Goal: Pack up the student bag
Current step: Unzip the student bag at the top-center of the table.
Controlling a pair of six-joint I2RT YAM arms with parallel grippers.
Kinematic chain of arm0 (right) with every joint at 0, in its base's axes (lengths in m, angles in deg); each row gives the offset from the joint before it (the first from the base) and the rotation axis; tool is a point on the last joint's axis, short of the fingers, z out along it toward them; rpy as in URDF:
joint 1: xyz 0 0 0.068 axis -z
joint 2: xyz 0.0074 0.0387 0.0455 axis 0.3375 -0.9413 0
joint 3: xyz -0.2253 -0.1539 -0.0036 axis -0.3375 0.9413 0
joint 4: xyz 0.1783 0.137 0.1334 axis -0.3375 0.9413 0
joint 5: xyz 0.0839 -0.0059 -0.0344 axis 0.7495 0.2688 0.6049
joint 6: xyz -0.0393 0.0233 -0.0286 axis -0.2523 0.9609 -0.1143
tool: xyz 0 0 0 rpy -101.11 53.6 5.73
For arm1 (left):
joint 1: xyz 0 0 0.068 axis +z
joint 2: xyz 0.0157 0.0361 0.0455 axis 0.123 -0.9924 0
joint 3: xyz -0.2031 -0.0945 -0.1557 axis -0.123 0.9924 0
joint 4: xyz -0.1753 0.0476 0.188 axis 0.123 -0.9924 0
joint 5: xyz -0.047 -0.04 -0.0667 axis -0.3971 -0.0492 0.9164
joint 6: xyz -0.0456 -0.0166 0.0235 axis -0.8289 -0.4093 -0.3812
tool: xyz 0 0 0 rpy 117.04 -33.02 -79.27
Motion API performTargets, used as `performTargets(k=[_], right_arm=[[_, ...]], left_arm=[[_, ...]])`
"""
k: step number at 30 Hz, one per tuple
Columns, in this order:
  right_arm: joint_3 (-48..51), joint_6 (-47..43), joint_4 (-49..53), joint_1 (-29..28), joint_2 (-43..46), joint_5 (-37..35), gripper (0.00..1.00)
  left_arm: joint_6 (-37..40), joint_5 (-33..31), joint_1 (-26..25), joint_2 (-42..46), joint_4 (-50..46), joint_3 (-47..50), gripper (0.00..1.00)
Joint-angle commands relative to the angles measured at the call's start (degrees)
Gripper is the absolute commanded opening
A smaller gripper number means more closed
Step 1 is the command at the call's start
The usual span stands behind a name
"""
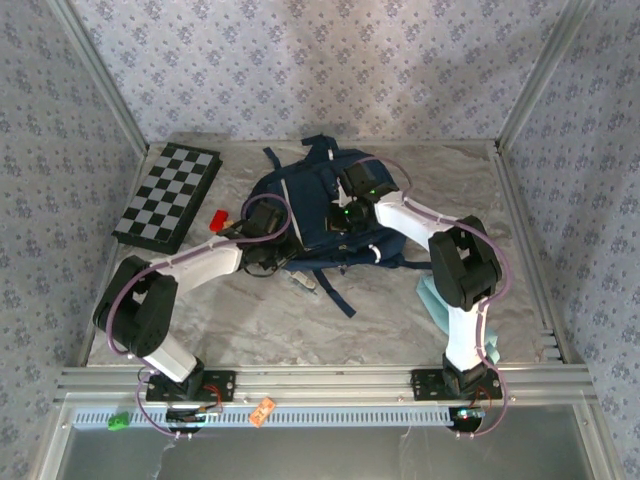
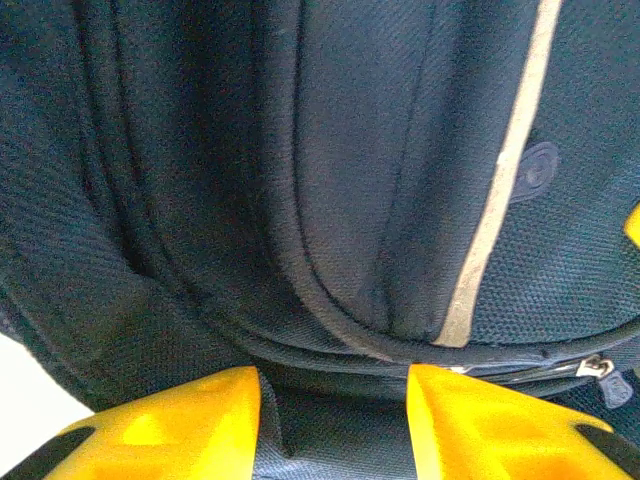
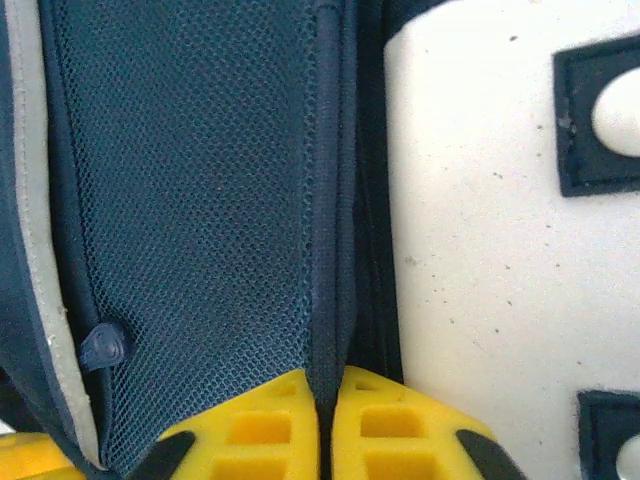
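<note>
Right fingers [image 3: 260,430] tight on student bag [image 3: 190,180]

The student bag [image 1: 300,195] lies in the middle of the table [image 1: 390,325], with the chessboard [image 1: 168,195] well to its left and a small block [image 1: 217,219] between the two, nearer the bag. A folded cloth [image 1: 430,296] lies on the table off the bag's front right corner. The left gripper [image 1: 266,240] sits at the bag's left edge and the right gripper [image 1: 345,215] on top of the bag.
</note>
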Motion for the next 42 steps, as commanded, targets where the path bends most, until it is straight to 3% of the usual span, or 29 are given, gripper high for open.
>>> performTargets(k=[1, 11, 17, 20, 27, 32, 38, 42], right_arm=[[-0.5, 2.3, -1.6, -0.5, 2.8, 2.3, 0.0], [4.3, 16.7, -14.2, 1.6, 13.6, 6.9, 0.0], [6.7, 22.7, -20.2, 1.9, 16.4, 2.5, 0.0], [6.6, 23.7, -20.5, 1.6, 16.8, 0.7, 0.0], [8.0, 27.6, -23.7, 1.6, 17.3, 0.2, 0.0], [7.9, 28.2, -23.2, 1.7, 17.7, 0.1, 0.0], [7.3, 29.1, -23.3, 1.9, 17.4, 1.5, 0.0], [7.5, 29.9, -23.8, 2.2, 17.3, 2.3, 0.0]], left_arm=[[1.8, -1.8, 1.0, -0.5, -1.1, 1.0, 0.43], [14.0, -3.7, 3.6, 0.5, 2.3, -4.2, 0.49], [25.1, -4.5, 4.5, 3.0, 3.9, -8.1, 0.61], [26.1, -3.8, 4.0, 5.7, 2.5, -7.9, 0.66], [25.4, -11.7, -5.5, 12.2, -0.7, -5.0, 0.8], [24.1, -19.8, -13.9, 12.3, -2.4, -6.0, 0.89], [26.4, -25.7, -20.1, 8.0, -2.9, -8.3, 0.9], [27.7, -26.9, -21.3, 4.0, -3.9, -10.9, 0.9]])
